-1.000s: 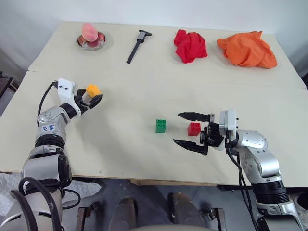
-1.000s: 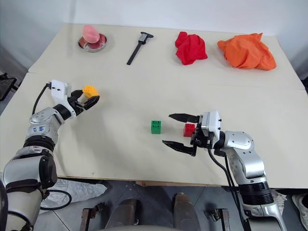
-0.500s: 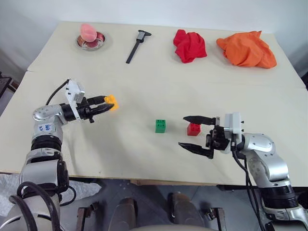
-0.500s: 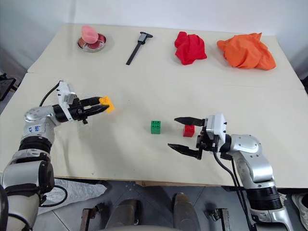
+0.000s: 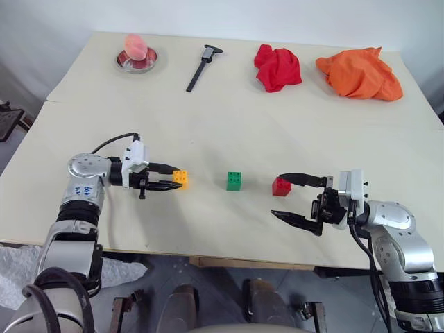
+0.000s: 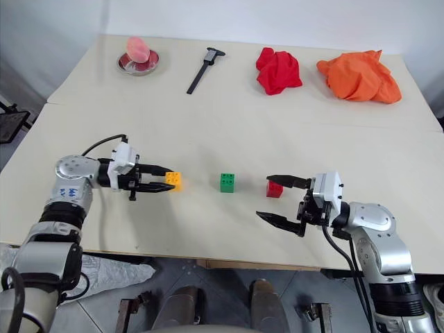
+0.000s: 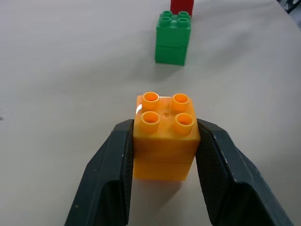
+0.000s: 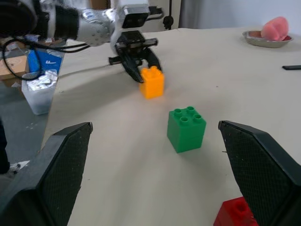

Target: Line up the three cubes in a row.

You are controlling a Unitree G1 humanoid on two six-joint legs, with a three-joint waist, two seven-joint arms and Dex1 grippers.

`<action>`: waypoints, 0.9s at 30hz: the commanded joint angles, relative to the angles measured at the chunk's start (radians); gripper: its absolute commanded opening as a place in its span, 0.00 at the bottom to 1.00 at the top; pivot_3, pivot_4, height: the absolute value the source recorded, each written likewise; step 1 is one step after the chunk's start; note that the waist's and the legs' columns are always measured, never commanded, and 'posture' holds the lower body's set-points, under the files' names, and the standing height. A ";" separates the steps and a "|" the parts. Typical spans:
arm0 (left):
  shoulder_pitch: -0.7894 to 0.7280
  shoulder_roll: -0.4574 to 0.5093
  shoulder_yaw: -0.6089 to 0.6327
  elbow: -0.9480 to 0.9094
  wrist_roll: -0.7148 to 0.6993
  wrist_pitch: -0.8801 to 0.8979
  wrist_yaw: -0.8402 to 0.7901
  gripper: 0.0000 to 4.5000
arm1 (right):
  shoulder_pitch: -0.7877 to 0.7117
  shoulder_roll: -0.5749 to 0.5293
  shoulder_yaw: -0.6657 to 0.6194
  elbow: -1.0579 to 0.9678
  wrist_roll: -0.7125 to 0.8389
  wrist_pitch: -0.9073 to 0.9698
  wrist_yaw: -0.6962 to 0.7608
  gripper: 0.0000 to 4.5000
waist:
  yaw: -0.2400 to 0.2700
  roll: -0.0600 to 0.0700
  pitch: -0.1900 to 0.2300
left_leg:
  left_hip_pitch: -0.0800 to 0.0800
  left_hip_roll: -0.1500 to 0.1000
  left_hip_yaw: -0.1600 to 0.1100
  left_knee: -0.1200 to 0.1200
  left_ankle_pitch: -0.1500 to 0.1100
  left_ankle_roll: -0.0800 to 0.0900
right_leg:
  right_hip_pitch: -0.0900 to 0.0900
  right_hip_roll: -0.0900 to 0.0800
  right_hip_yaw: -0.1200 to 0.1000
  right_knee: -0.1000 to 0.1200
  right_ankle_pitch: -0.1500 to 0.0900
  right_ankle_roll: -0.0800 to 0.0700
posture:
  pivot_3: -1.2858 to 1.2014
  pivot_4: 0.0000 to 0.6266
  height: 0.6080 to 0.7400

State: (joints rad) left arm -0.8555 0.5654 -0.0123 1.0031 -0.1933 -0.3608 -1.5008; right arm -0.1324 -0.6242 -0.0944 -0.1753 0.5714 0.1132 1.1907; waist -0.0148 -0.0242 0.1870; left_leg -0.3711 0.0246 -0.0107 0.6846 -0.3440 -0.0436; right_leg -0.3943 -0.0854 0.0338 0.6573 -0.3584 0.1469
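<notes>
Desk, pale top, carrying all items listed.

Task items:
- Yellow-orange cube: near the front edge, left of centre, studs up, clamped between the two black fingers of the left gripper. The left wrist view shows it at or just above the desk surface; whether it rests there cannot be told.
- Green cube: near the front edge, about mid-desk, free-standing, apart from the yellow-orange one.
- Red cube: to the right of the green cube, at about the same depth from the front edge, free-standing.

Grippers:
- Left gripper: closed tight on the yellow-orange cube, pointing along the front edge toward the green cube.
- Right gripper: spread wide, holding nothing, just right of the red cube, its far finger reaching beside that cube.

Other items, along the back edge, left to right: small metal dish with a pink object, black caliper, red cloth, orange cloth.

Step in hand, as judged: placing the yellow-orange cube as the left end of the row. Green and red already sit roughly in line.

Next move calls for: setting the cube flat on the desk, level with the other two, then releasing without nudging it.
</notes>
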 commanded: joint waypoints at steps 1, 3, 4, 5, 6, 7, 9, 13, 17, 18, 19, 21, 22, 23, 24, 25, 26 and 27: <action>-0.059 -0.027 -0.008 0.077 0.024 -0.066 -0.056 0.34 | 0.018 -0.029 -0.033 -0.023 0.008 -0.015 0.021 1.00 | 0.007 0.000 0.000 | 0.000 0.000 0.000 0.000 0.000 0.000 | 0.000 0.000 0.000 0.000 0.000 0.000 | 0.52 0.24 1.00; -0.086 -0.038 -0.011 0.112 0.033 -0.072 -0.065 0.34 | 0.030 -0.039 -0.041 -0.022 0.008 -0.015 0.022 1.00 | 0.012 0.000 0.000 | 0.000 0.000 0.000 0.000 0.000 0.000 | 0.000 0.000 0.000 0.000 0.000 0.000 | 0.52 0.24 1.00; -0.096 -0.040 -0.011 0.126 0.038 -0.072 -0.069 0.34 | 0.033 -0.041 -0.043 -0.022 0.009 -0.016 0.022 1.00 | 0.014 0.000 0.000 | 0.000 0.000 0.000 0.000 0.000 0.000 | 0.000 0.000 0.000 0.000 0.000 0.000 | 0.52 0.24 1.00; -0.103 -0.041 -0.010 0.138 0.040 -0.074 -0.079 0.34 | 0.038 -0.044 -0.046 -0.024 0.010 -0.016 0.021 1.00 | 0.013 0.000 0.000 | 0.000 0.000 0.000 0.000 0.000 0.000 | 0.000 0.000 0.000 0.000 0.000 0.000 | 0.52 0.24 1.00; -0.111 -0.040 -0.011 0.147 0.043 -0.065 -0.093 0.34 | 0.043 -0.045 -0.049 -0.027 0.010 -0.014 0.019 1.00 | 0.013 0.000 0.000 | 0.000 0.000 0.000 0.000 0.000 0.000 | 0.000 0.000 0.000 0.000 0.000 0.000 | 0.52 0.24 1.00; -0.120 -0.036 -0.015 0.155 0.045 -0.047 -0.104 0.34 | 0.049 -0.045 -0.053 -0.032 0.011 -0.013 0.015 1.00 | 0.013 0.000 0.000 | 0.000 0.000 0.000 0.000 0.000 0.000 | 0.000 0.000 0.000 0.000 0.000 0.000 | 0.52 0.24 1.00; -0.138 -0.025 -0.019 0.168 0.043 0.015 -0.113 0.34 | 0.063 -0.043 -0.057 -0.043 0.012 -0.010 0.008 1.00 | 0.013 0.000 0.000 | 0.000 0.000 0.000 0.000 0.000 0.000 | 0.000 0.000 0.000 0.000 0.000 0.000 | 0.52 0.24 1.00; -0.133 -0.004 -0.021 0.142 0.020 0.021 -0.114 0.61 | 0.080 -0.038 -0.059 -0.054 0.011 -0.012 -0.001 1.00 | 0.009 0.000 0.000 | 0.000 0.000 0.000 0.000 0.000 0.000 | 0.000 0.001 0.000 0.000 0.000 0.000 | 0.52 0.24 1.00; -0.095 0.030 -0.034 0.067 -0.037 0.039 -0.114 0.89 | 0.084 -0.040 -0.060 -0.053 0.012 -0.015 -0.002 1.00 | 0.008 0.000 0.000 | 0.000 0.002 0.000 0.000 0.000 0.000 | 0.000 0.002 0.000 0.000 0.000 0.000 | 0.52 0.24 1.00; -0.076 0.045 -0.041 0.034 -0.061 0.050 -0.114 0.96 | 0.084 -0.040 -0.060 -0.050 0.012 -0.017 -0.001 1.00 | 0.006 0.000 0.000 | 0.000 0.003 0.000 0.000 0.000 0.000 | 0.000 0.002 0.000 0.000 0.000 0.000 | 0.52 0.24 1.00; -0.036 0.073 -0.036 -0.031 -0.105 0.086 -0.114 0.99 | 0.080 -0.041 -0.064 -0.040 0.012 -0.023 0.003 1.00 | 0.004 0.000 0.000 | 0.000 0.003 -0.002 0.000 0.000 0.000 | 0.000 0.002 0.000 0.001 0.000 0.000 | 0.52 0.24 1.00; 0.046 0.118 0.001 -0.153 -0.177 0.147 -0.114 0.99 | 0.075 -0.042 -0.073 -0.020 0.010 -0.039 0.012 1.00 | -0.006 0.000 0.000 | 0.000 0.004 -0.006 -0.001 0.000 0.000 | 0.000 0.003 0.001 0.002 0.001 -0.001 | 0.52 0.24 1.00; 0.105 0.143 0.043 -0.228 -0.208 0.180 -0.095 0.99 | 0.071 -0.041 -0.080 -0.003 0.009 -0.050 0.018 1.00 | -0.010 0.000 0.000 | 0.000 0.005 -0.007 -0.001 0.000 0.000 | 0.000 0.002 0.001 0.002 0.001 -0.001 | 0.52 0.24 1.00; 0.163 0.164 0.080 -0.294 -0.235 0.208 -0.065 0.99 | 0.067 -0.039 -0.087 0.015 0.007 -0.064 0.022 1.00 | -0.016 0.000 0.000 | 0.000 0.005 -0.007 -0.001 0.000 0.000 | 0.000 0.002 0.001 0.002 0.001 -0.001 | 0.52 0.24 1.00; 0.206 0.177 0.104 -0.351 -0.253 0.234 -0.039 0.99 | 0.064 -0.038 -0.092 0.027 0.006 -0.074 0.026 1.00 | -0.018 0.000 0.000 | 0.000 0.005 -0.007 -0.001 0.000 0.000 | 0.000 0.002 0.001 0.002 0.001 -0.001 | 0.52 0.24 1.00; 0.275 0.192 0.148 -0.419 -0.276 0.254 0.009 0.99 | 0.050 -0.017 -0.116 0.044 0.047 -0.085 0.036 1.00 | -0.016 0.000 0.000 | 0.001 0.006 -0.007 -0.002 0.000 0.000 | 0.000 0.001 0.002 0.001 0.001 -0.001 | 0.52 0.24 1.00; 0.321 0.201 0.175 -0.468 -0.289 0.270 0.042 0.99 | 0.040 -0.001 -0.133 0.054 0.077 -0.091 0.043 1.00 | -0.019 0.001 0.000 | 0.001 0.006 -0.007 -0.002 0.000 0.000 | 0.000 0.001 0.002 0.001 0.001 -0.001 | 0.52 0.24 1.00; 0.364 0.206 0.204 -0.513 -0.299 0.297 0.083 0.99 | 0.028 0.008 -0.145 0.066 0.095 -0.086 0.038 1.00 | -0.017 0.001 0.000 | 0.001 0.007 -0.006 -0.002 0.000 0.000 | 0.000 0.001 0.002 0.001 0.001 -0.002 | 0.52 0.24 1.00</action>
State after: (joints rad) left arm -0.5176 0.7528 0.1311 0.5816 -0.4479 -0.0992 -1.4672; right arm -0.0840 -0.6259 -0.1971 -0.1060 0.6122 0.0443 1.2228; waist -0.0317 -0.0235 0.1875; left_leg -0.3698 0.0322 -0.0175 0.6827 -0.3442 -0.0435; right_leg -0.3943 -0.0849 0.0354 0.6576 -0.3575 0.1454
